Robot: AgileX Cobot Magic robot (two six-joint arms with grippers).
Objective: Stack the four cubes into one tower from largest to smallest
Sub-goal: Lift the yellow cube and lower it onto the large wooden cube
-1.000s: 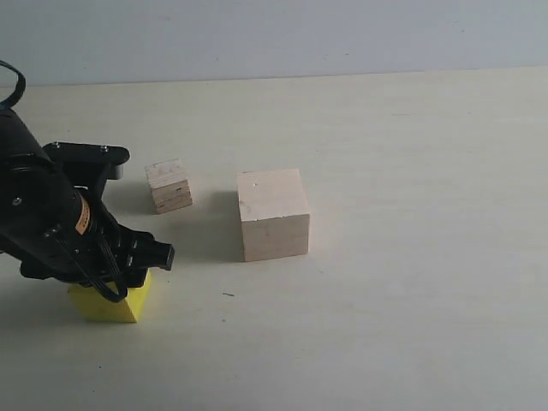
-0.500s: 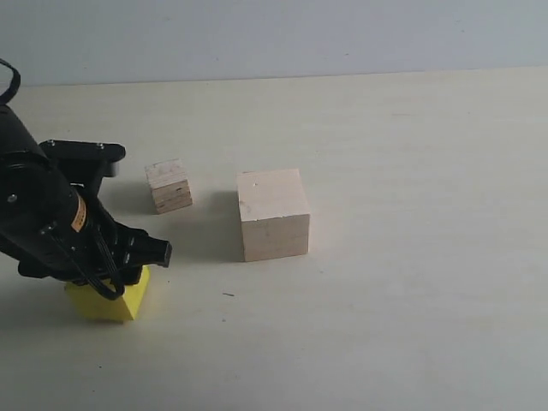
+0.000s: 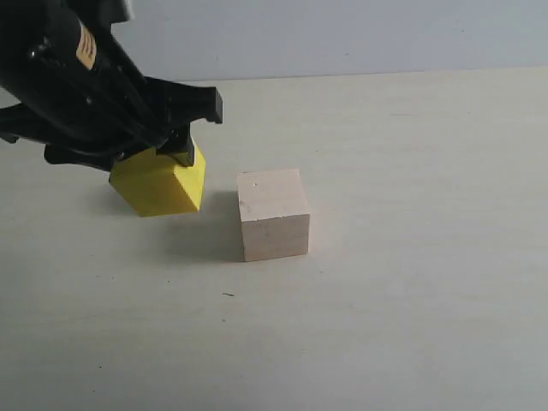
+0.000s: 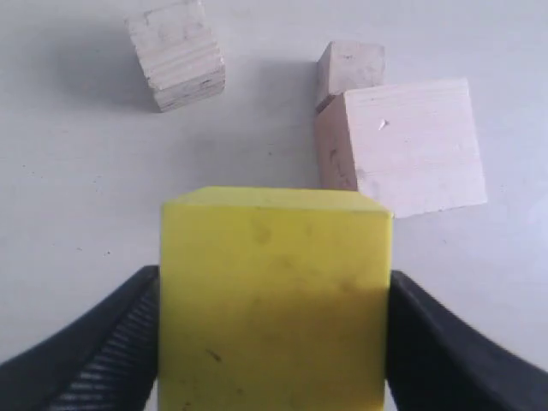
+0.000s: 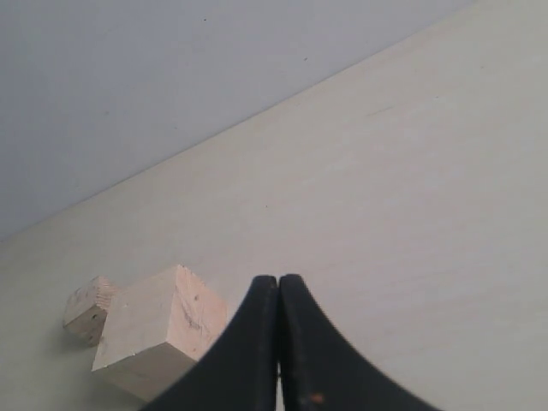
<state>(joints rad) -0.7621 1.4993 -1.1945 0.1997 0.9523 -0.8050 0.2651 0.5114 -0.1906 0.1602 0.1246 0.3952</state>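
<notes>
**Left gripper (image 4: pixel 274 342) pinching the bright yellow cube (image 3: pixel 158 184)**

It's up off the table (image 3: pixel 411 325), just beside the big pale plain-wood cube (image 3: pixel 272 214) — further back, the layered plywood cube (image 4: pixel 177 53) and little tan wood cube (image 4: pixel 351 67). Right gripper (image 5: pixel 279 342) — pressed together, empty.

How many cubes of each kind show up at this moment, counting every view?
yellow cube: 1
large pale wood cube: 1
layered plywood cube: 1
small tan wood cube: 1
Total: 4
</notes>
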